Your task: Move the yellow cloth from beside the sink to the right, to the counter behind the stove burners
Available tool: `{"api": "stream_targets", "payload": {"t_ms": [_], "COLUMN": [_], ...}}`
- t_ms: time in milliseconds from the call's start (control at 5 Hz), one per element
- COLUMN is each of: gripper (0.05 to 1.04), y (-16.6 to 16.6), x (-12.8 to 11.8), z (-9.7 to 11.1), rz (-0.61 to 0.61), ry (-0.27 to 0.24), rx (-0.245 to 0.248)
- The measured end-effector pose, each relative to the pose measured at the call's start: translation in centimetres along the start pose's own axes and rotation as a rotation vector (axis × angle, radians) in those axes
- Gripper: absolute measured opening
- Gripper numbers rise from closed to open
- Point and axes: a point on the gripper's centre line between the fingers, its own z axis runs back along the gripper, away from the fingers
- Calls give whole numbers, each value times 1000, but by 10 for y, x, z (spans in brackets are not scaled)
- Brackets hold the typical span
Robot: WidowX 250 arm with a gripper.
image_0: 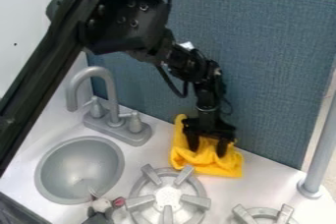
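Observation:
The black gripper [207, 148] hangs down over the back of the white counter, against the blue-grey divider. Its two fingers stand apart, their tips at a crumpled yellow cloth [210, 161]. The cloth lies on the counter behind the left burner, with one end rising along the gripper's left side. Some cloth bulges between the fingertips; whether it is pinched, I cannot tell. A grey and white plush toy [100, 208] with a pink part sits at the front, between the sink and the left burner.
To the left is a grey sink basin [80, 170] with a grey faucet [111, 100] behind it. The left burner [168, 197] stands in front of the cloth, another burner [264, 215] at the front right. A grey post [319, 149] rises at the right edge.

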Motion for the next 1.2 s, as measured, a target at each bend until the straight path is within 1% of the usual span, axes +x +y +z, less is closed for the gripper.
{"api": "stream_targets", "payload": {"t_ms": [200,400,600,800,1000,1200], "gripper": [1001,1001,1001,1001,1001,1001], "y": [-28,-45,-63,-68,-62,-53], "x": [-10,-30,-36,-31,-24,-25], "z": [-2,-8,-6,9,31,51], "rz": [-81,-123,-169,-197,-226,-297], "ry": [33,75,73,42,10,14], "rx": [-19,-25,-33,-29,25,94]}}
